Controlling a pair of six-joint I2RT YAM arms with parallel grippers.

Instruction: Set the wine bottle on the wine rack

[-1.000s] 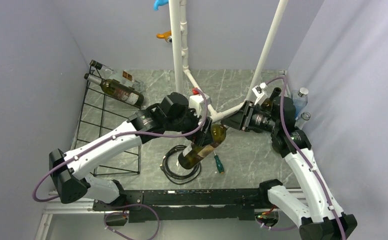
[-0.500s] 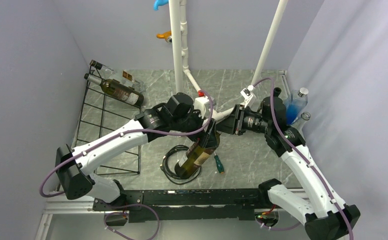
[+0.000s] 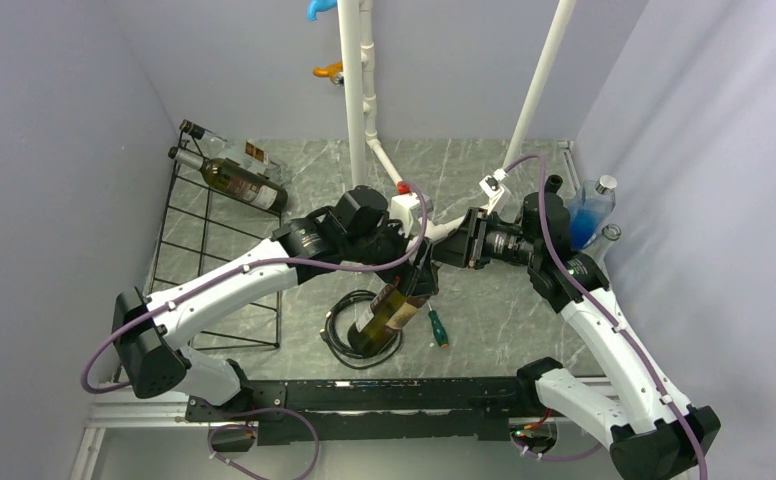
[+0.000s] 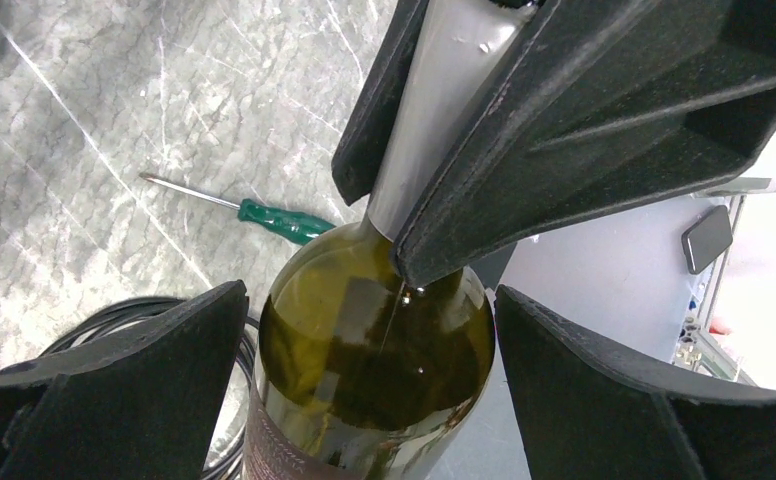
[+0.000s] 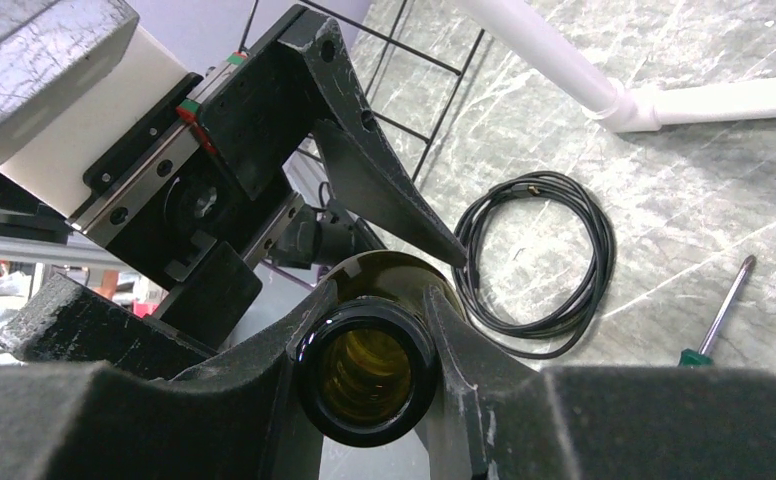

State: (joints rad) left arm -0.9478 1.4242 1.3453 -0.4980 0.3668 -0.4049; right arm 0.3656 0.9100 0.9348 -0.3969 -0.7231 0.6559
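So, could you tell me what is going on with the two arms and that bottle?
The right gripper is shut on the neck of the green wine bottle, holding it tilted over a black cable coil beside a green screwdriver. The left gripper is open, with its fingers either side of the bottle's body. It looks like a handover. The black wire wine rack on the left already carries two bottles; this one is not yet on it.

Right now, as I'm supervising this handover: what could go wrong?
Only the right gripper clamps the green glass wine bottle, by its neck; it could slip or swing. The left gripper stands open around its shoulder, not touching; closing off-centre could knock it onto the black cable coil below.
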